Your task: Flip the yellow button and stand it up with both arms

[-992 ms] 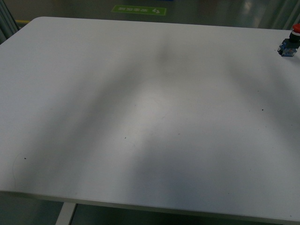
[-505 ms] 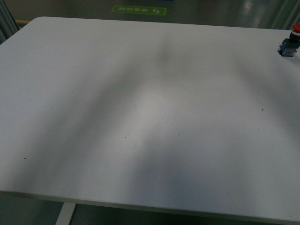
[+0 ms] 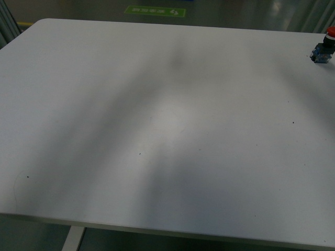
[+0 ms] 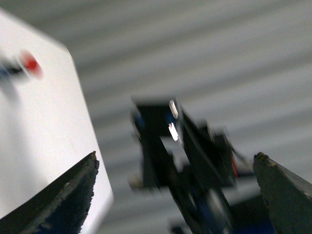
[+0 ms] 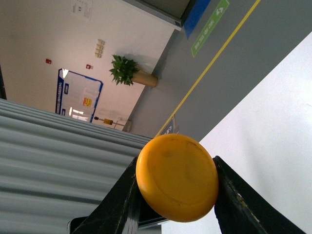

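My right gripper (image 5: 176, 181) is shut on the yellow button (image 5: 177, 177); its yellow-orange round cap fills the gap between the two black jaws and faces the camera, held in the air off the white table's edge. The button's black and blue block is hidden behind the cap. My left gripper (image 4: 175, 195) is open and empty, its two black jaws wide apart. Between them, blurred, is the other arm (image 4: 195, 156), black with blue parts, off the table's edge. Neither arm nor the yellow button shows in the front view.
A red-capped switch (image 3: 323, 46) with a blue block stands at the table's far right edge; it also shows, blurred, in the left wrist view (image 4: 29, 63). The white table (image 3: 157, 120) otherwise carries only arm shadows. Floor markings lie beyond its far edge.
The shadows on the table have shifted slightly. Nothing else in the front view has moved.
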